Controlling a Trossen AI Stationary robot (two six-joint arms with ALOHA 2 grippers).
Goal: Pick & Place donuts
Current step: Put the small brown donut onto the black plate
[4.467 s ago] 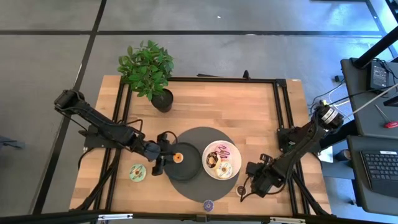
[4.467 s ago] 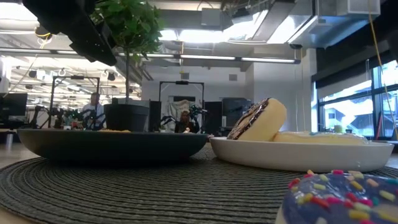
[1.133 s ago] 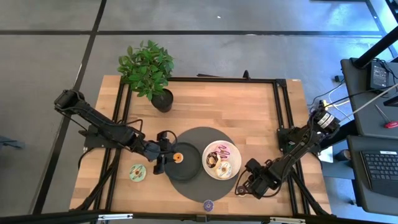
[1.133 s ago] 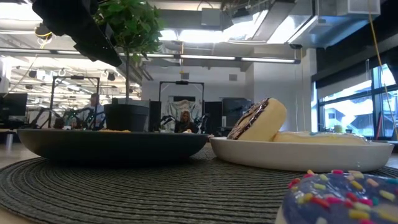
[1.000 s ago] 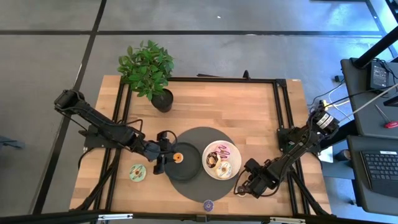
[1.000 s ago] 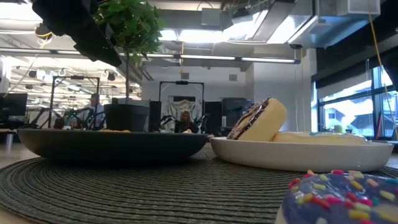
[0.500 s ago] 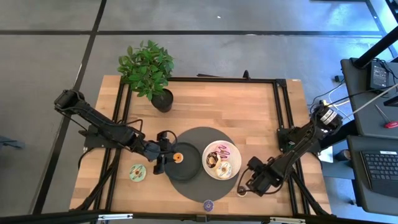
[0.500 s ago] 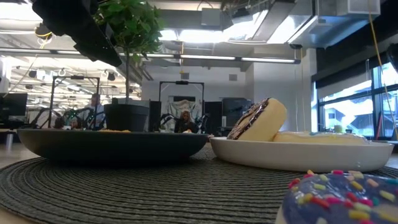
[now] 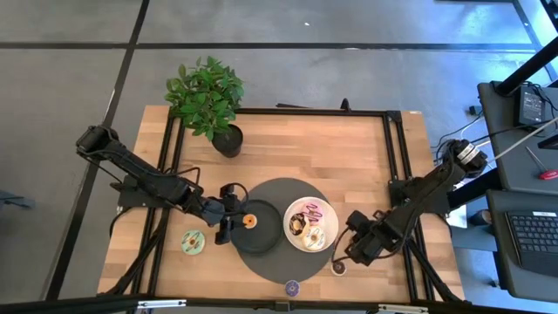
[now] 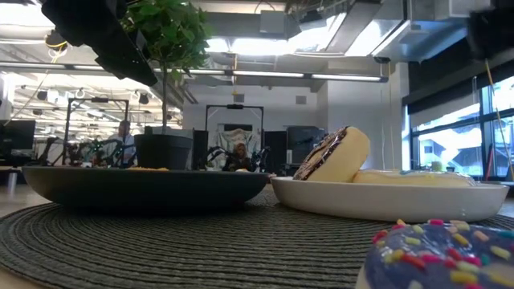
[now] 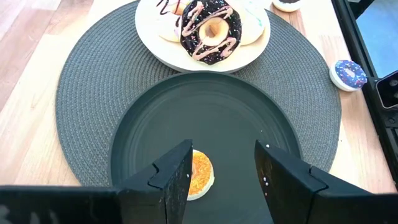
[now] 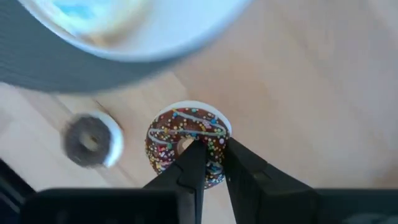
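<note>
Right end effector [image 12: 210,163] nearly closed holding brown sprinkled donut [image 12: 186,144] above table, left end effector [image 11: 221,177] open over orange donut [image 11: 200,174] on dark plate [image 11: 205,118].

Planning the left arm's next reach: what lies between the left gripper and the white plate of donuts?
In the left wrist view, the left gripper hangs over the dark grey plate, with an orange mini donut under it; beyond, bare plate and woven mat reach the white plate.

Low view: purple donut [image 10: 446,254] blurred and cropped at the near right edge. Right wrist: white plate [image 12: 134,28] blurred, cropped; small dark donut [image 12: 91,140] too blurred to read. Orange donut [image 11: 200,174] partly hidden behind left gripper [image 11: 221,180].
</note>
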